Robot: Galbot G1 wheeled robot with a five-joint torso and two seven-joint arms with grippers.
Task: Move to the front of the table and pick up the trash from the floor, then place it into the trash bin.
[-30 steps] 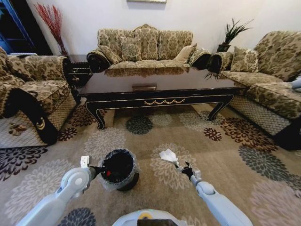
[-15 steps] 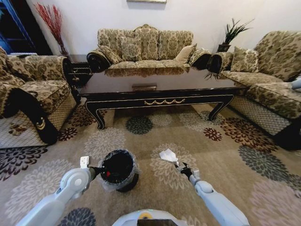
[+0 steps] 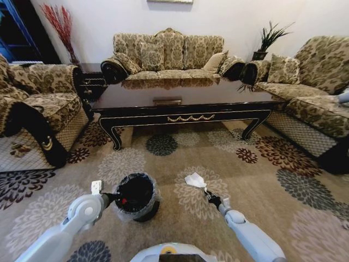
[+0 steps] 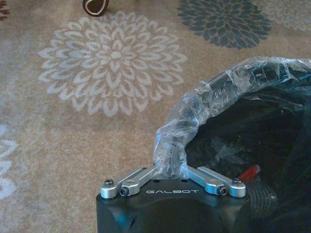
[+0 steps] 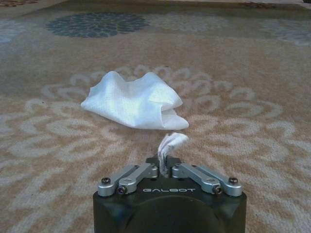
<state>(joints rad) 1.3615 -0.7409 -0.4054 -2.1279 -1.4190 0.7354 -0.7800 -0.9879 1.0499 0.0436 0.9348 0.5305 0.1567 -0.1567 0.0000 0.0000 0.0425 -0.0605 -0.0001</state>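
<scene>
right gripper (image 5: pixel 166 165) fingers pinch a white scrap (image 5: pixel 171 143) beside the crumpled paper (image 5: pixel 133 101); left gripper (image 4: pixel 171 171) fingers clamp the bin's bag (image 4: pixel 194 104).

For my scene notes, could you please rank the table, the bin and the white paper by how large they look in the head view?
1. Table, though farthest from the camera.
2. Bin.
3. Paper, lying just beyond the right claw.
</scene>
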